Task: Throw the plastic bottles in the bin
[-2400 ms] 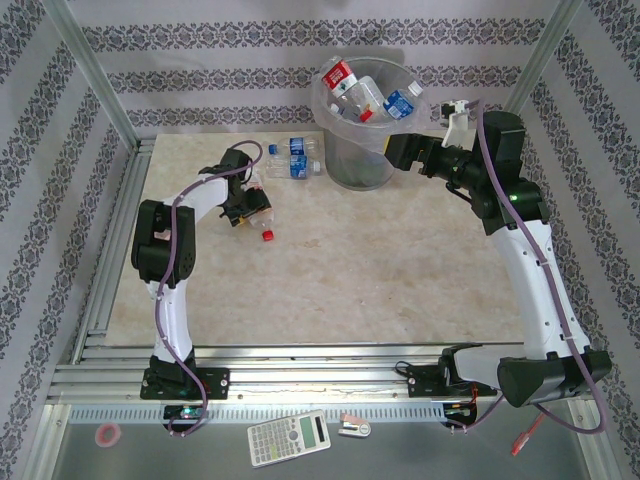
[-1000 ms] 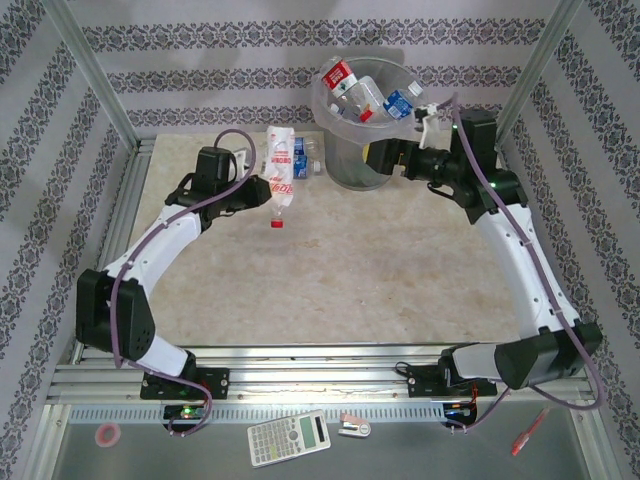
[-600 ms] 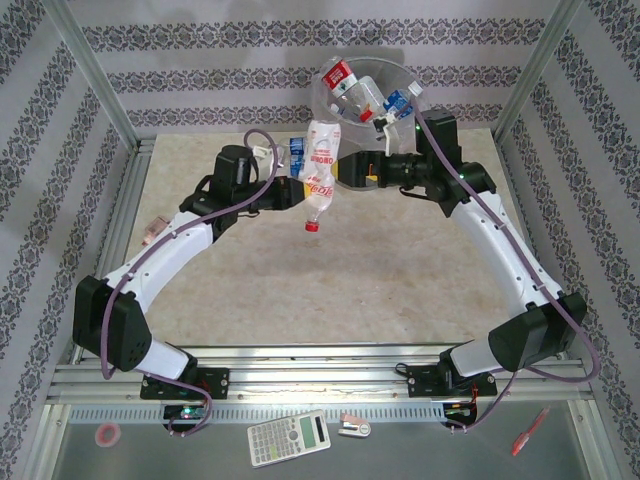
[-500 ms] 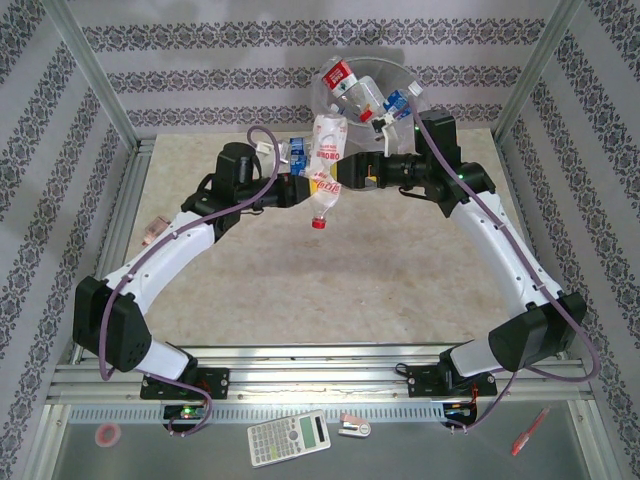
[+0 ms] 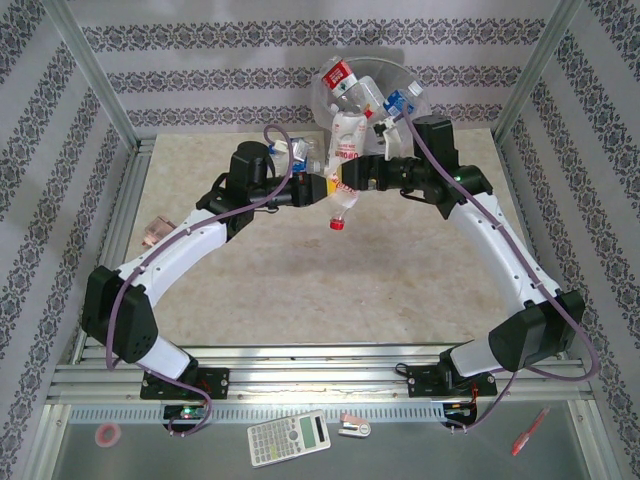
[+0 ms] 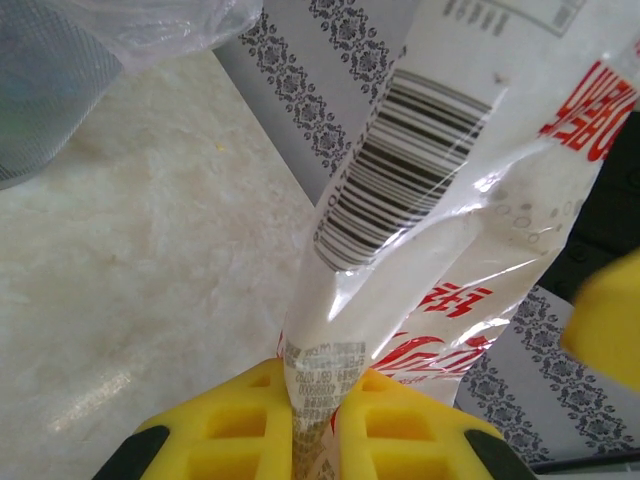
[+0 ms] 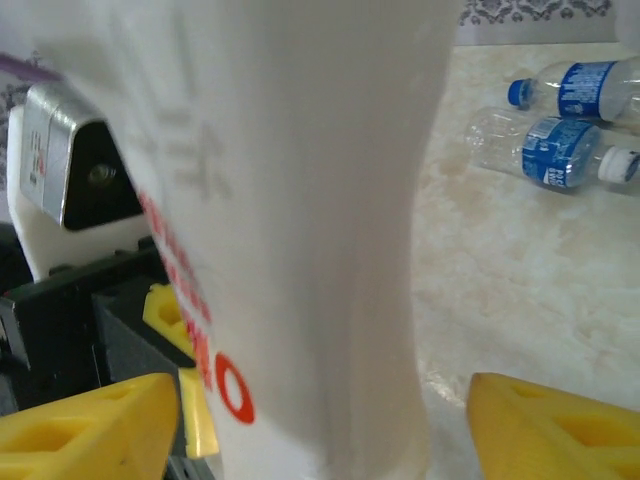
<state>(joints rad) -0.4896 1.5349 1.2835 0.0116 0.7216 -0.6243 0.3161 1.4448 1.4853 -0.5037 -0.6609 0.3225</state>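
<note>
From above, the left tool (image 5: 320, 188) holds a crushed bottle (image 5: 346, 158) in mid-air just in front of the bin (image 5: 388, 70), with its red cap (image 5: 337, 223) hanging down. The right tool (image 5: 352, 180) meets it from the other side. The bin's clear liner holds several bottles, among them a red-labelled bottle (image 5: 338, 75) and a blue-labelled bottle (image 5: 400, 102); it looks to have room for more. A pinkish box (image 5: 152, 232) lies at the table's (image 5: 300, 290) left edge (not one for the bin).

From the left wrist, the yellow pads (image 6: 250, 415) are pressed together on the flattened lower edge of the crushed bottle (image 6: 450, 200), a thin pinch on crinkled plastic. The bin's mesh wall (image 6: 45, 90) stands near, up to the left.

From the right wrist, the yellow fingers (image 7: 550, 425) sit either side of the bottle's white body (image 7: 300, 200), with a gap showing on each side, so this tool is open around it and gripping nothing yet. Two loose bottles (image 7: 555, 150) with blue labels lie on the table beyond.

This looks like a hand-over. To my eye the right tool should close squarely across the body before the left one lets go, since the squashed plastic may twist or slip. Then the bottle wants lifting above the rim before release.
</note>
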